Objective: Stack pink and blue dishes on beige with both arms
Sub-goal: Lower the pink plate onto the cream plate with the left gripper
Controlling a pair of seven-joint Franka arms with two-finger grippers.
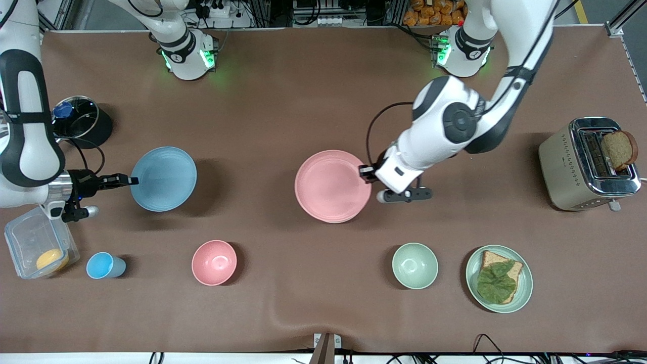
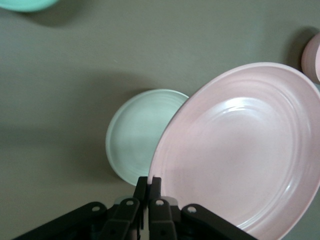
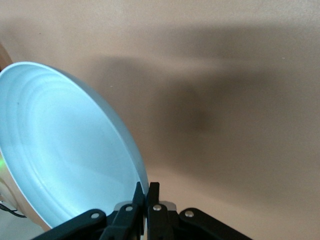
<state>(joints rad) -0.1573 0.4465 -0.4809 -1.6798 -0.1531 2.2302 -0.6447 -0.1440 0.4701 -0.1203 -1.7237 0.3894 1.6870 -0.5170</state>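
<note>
My left gripper (image 1: 365, 172) is shut on the rim of the pale pink plate (image 1: 329, 187), which it holds tilted in the air over the middle of the table. In the left wrist view the gripper (image 2: 149, 182) pinches the pink plate (image 2: 240, 150) above a pale round plate (image 2: 136, 136) lying on the table. That looks like the beige one, tinted greenish here, and it is hidden in the front view. My right gripper (image 1: 133, 180) is shut on the rim of the light blue plate (image 1: 164, 179), raised and tilted toward the right arm's end. The right wrist view shows that gripper (image 3: 146, 190) on the blue plate (image 3: 60, 150).
Nearer the front camera stand a blue cup (image 1: 103, 266), a pink bowl (image 1: 214, 262), a green bowl (image 1: 414, 266) and a green plate (image 1: 525, 285) with bread and lettuce. A clear box (image 1: 35, 245), a lidded black pot (image 1: 83, 121) and a toaster (image 1: 571, 167) sit at the table's ends.
</note>
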